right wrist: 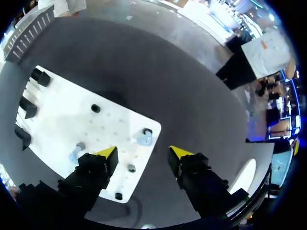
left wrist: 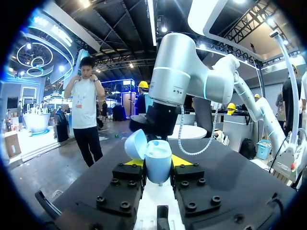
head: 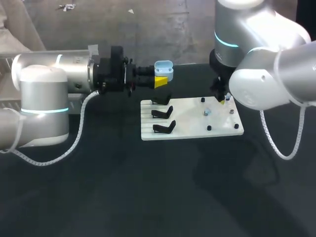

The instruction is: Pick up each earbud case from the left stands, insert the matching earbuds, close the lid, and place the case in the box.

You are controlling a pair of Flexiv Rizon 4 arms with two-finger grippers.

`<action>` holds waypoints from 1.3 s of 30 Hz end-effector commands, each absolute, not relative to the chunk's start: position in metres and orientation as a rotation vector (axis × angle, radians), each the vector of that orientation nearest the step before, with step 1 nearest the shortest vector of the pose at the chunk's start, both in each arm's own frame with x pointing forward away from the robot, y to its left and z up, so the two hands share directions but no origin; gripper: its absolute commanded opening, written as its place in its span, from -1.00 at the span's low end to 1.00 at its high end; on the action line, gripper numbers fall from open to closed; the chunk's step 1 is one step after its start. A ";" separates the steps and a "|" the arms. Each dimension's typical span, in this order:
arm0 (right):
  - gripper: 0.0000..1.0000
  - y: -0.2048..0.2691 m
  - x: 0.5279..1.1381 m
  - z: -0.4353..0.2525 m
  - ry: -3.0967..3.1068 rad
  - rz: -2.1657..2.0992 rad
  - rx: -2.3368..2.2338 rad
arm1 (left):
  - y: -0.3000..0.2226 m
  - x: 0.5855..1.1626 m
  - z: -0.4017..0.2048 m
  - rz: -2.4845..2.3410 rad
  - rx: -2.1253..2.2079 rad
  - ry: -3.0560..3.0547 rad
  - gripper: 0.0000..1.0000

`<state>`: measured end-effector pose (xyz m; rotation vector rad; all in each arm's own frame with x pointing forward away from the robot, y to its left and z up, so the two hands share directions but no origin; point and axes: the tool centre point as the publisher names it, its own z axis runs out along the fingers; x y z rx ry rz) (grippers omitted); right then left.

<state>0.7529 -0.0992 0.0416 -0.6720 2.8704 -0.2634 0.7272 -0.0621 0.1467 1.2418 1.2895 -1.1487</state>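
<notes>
My left gripper is shut on a light blue earbud case, held above the table just behind the white board. In the left wrist view the case sits between the fingers of the left gripper, its lid swung open. My right gripper hangs over the board's far right part. In its wrist view the right gripper is open, and a pale blue earbud on the board lies below the gap. A second earbud rests beside one finger.
Three black stands line the board's left side, all without cases. Small black pegs dot the board's right half. The dark table spreads around the board, whose edge runs under the right gripper.
</notes>
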 end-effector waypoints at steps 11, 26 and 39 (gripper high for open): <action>-0.13 -0.094 0.763 0.034 2.894 -0.258 -0.646 | -0.062 0.725 0.146 -1.143 1.236 1.286 -1.00; -0.22 -0.094 0.766 0.032 2.899 -0.260 -0.625 | -0.062 0.725 0.146 -1.143 1.236 1.286 -1.00; -0.30 -0.094 0.768 0.032 2.906 -0.261 -0.611 | -0.062 0.725 0.146 -1.143 1.236 1.286 -1.00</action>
